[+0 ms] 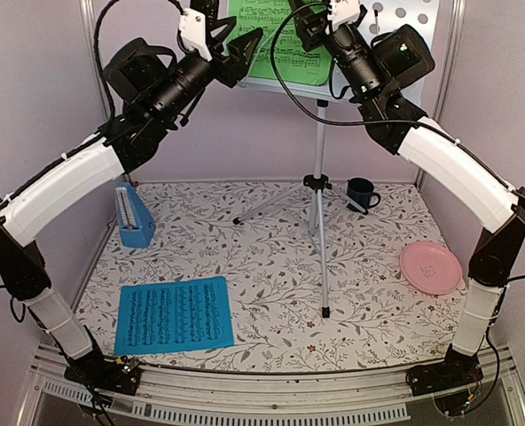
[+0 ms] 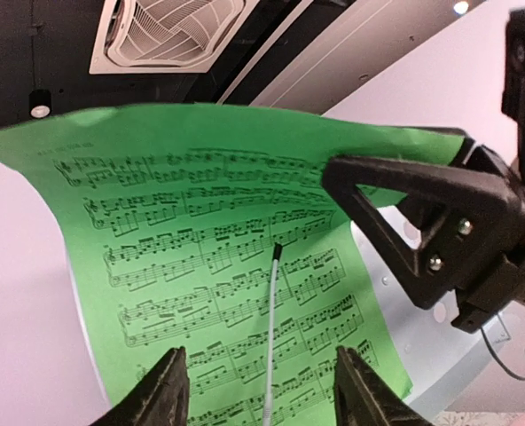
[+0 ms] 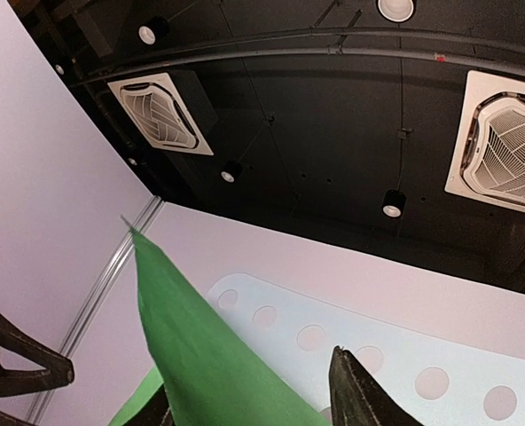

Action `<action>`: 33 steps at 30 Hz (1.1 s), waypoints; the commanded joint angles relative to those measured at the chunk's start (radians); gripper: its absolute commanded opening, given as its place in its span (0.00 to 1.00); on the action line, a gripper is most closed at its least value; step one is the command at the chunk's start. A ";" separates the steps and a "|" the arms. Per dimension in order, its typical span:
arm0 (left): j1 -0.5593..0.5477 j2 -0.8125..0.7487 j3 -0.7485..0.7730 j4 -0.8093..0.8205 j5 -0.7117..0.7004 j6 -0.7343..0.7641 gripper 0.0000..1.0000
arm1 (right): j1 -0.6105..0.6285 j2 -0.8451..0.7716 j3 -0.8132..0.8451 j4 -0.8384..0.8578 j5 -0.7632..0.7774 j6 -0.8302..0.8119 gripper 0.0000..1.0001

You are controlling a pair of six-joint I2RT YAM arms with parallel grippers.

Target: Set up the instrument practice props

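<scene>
**Both tools raised at the music stand, fingers apart at the green sheet.**

The left tool [image 2: 261,355] has its fingers spread wide and grips nothing; the green sheet [image 2: 218,257] of printed music faces it just beyond them. The right tool [image 3: 245,382] is also parted, and the sheet's edge rises between its fingers unpinched. The sheet leans on the perforated grey-white panel [image 1: 413,22] of the silver tripod music stand [image 1: 318,186], one upper corner standing off it. On the floral tabletop [image 1: 271,266] below, the blue sheet [image 1: 175,315] lies flat at front left, with the blue metronome [image 1: 135,216] upright behind it. A dark blue mug [image 1: 362,193] sits near the tripod's feet and a pink plate [image 1: 430,266] lies at the right.
</scene>
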State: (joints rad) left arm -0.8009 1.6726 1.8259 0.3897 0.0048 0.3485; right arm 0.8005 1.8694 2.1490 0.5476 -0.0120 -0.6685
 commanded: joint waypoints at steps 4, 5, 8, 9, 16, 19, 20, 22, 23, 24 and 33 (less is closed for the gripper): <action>0.150 -0.035 0.047 -0.184 -0.021 -0.250 0.62 | -0.020 -0.040 0.006 0.054 0.079 0.026 0.51; 0.187 -0.029 0.059 -0.207 0.013 -0.283 0.64 | -0.024 -0.040 0.006 0.054 0.078 0.033 0.51; 0.256 -0.013 0.083 -0.256 0.117 -0.359 0.67 | -0.029 -0.039 0.004 0.054 0.072 0.036 0.51; 0.273 -0.012 0.080 -0.257 0.154 -0.374 0.67 | -0.030 -0.039 0.002 0.054 0.071 0.037 0.51; 0.308 0.040 0.134 -0.302 0.272 -0.392 0.68 | -0.047 -0.027 0.013 0.084 0.091 0.063 0.51; 0.308 0.064 0.146 -0.279 0.323 -0.411 0.78 | -0.053 -0.017 0.020 0.107 0.107 0.074 0.53; 0.308 0.074 0.157 -0.278 0.328 -0.418 0.80 | -0.054 -0.014 0.023 0.115 0.112 0.075 0.53; 0.308 0.098 0.184 -0.281 0.331 -0.431 0.81 | -0.058 -0.008 0.023 0.130 0.124 0.079 0.56; 0.308 0.116 0.198 -0.282 0.331 -0.437 0.81 | -0.059 -0.003 0.025 0.134 0.126 0.082 0.57; 0.308 0.131 0.215 -0.284 0.329 -0.442 0.81 | -0.059 0.000 0.026 0.137 0.128 0.084 0.58; 0.308 0.222 0.344 -0.360 0.318 -0.438 0.70 | -0.075 0.014 0.024 0.143 0.135 0.105 0.51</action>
State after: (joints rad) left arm -0.4969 1.8759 2.1258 0.0654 0.3115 -0.0837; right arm 0.7361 1.8679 2.1498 0.6632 0.0998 -0.5865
